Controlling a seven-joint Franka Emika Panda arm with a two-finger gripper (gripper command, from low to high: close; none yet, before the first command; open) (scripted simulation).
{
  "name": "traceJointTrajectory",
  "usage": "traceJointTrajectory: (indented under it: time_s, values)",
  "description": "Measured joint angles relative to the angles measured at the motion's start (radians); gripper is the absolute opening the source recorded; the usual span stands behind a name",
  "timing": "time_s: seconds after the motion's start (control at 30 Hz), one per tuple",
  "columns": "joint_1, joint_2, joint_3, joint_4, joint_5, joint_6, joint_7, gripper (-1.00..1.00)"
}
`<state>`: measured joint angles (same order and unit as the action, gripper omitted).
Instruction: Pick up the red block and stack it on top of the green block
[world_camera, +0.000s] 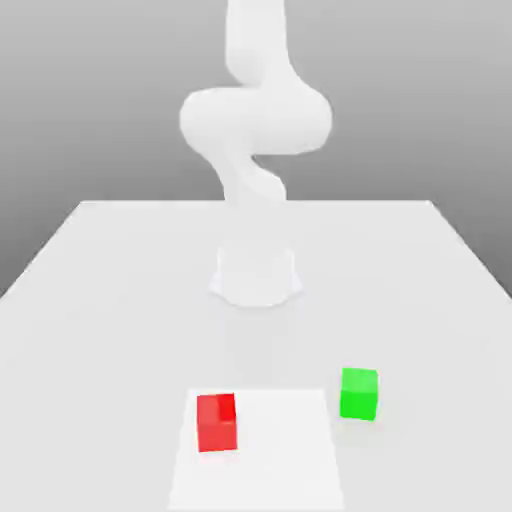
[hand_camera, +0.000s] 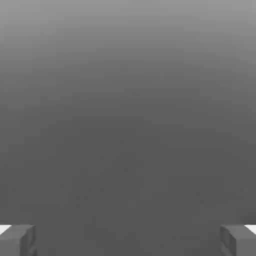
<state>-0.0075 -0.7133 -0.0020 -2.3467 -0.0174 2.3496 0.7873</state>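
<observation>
Standing wide apart, the jaws (hand_camera: 128, 241) hold nothing, the red block (world_camera: 217, 424) outside them.

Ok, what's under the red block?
The red block sits on the white square patch, near its edge on the exterior view's left; the patch shows around the block. The spot directly beneath is covered, so I can't tell what's there.

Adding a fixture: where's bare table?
Bare: between the arm base and both blocks, and past the green block toward the exterior view's right edge. Tightest: the gap from white patch to green block.
</observation>
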Motion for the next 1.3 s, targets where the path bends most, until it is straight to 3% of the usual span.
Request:
traceJointTrajectory:
  time_s: [0.37,0.63,0.87,0.9,1.13,1.3]
  values:
    - [-0.031,0.41,-0.04,-0.216,-0.049,0.232,-0.084,0.0]
    - [-0.043,0.7,-0.074,-0.37,0.003,0.399,-0.205,0.0]
    - [-0.064,0.953,-0.043,-0.365,0.074,0.601,-0.27,0.0]
    - [-0.068,0.974,-0.038,-0.362,0.077,0.619,-0.273,-1.0]
    - [-0.069,0.971,-0.036,-0.362,0.074,0.616,-0.269,-1.0]
    - [-0.058,0.813,-0.056,-0.385,0.038,0.482,-0.243,-1.0]
